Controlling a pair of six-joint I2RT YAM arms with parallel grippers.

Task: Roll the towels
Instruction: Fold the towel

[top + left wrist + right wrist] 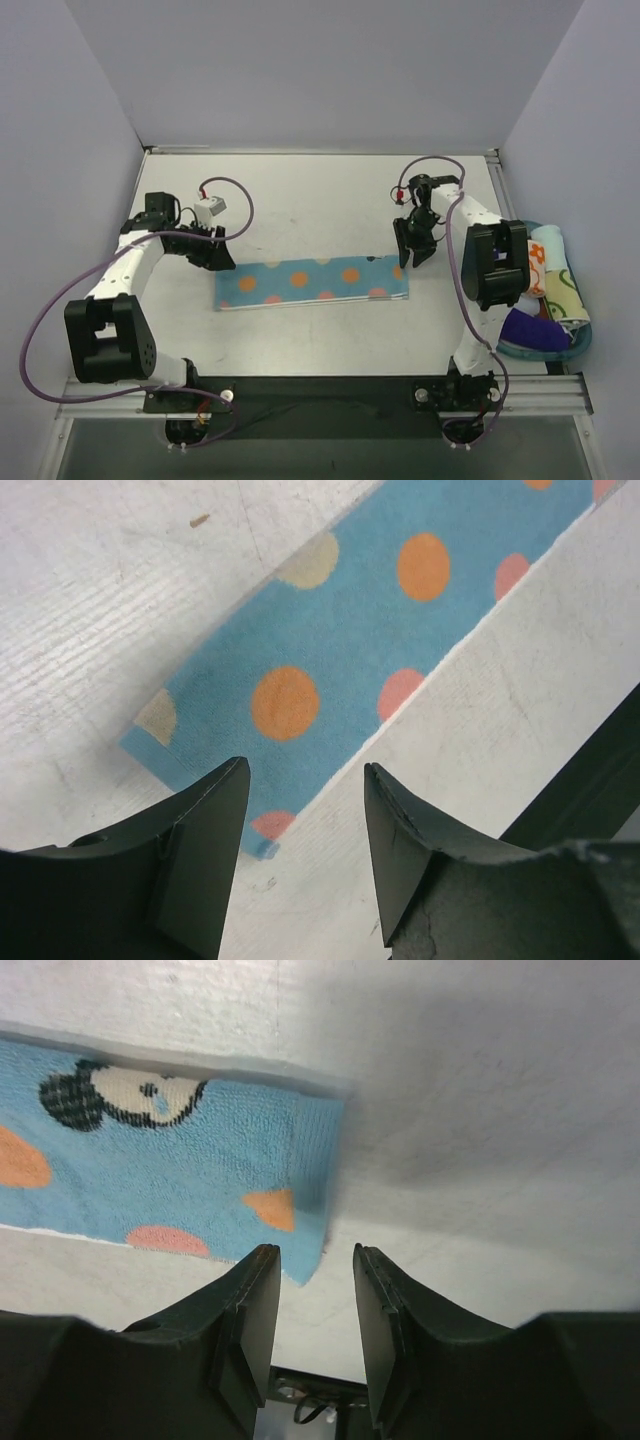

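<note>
A light blue towel (312, 283) with orange and yellow dots lies flat on the table as a long folded strip. My left gripper (224, 263) hovers at its left end, open, with nothing between the fingers. In the left wrist view the towel (350, 650) runs up and away from the left gripper (305, 780), its near corner just ahead of the left finger. My right gripper (413, 258) is at the strip's right end, open and empty. In the right wrist view the towel (180, 1180) ends at a corner just ahead of the right gripper (315, 1260). A white towel with orange prints (537, 265) lies in the basket.
A teal basket (586, 340) stands at the table's right edge beside the right arm. It holds a purple rolled cloth (530, 328) and other folded cloths. Walls enclose the table on the left, back and right. A dark gap runs along the near edge.
</note>
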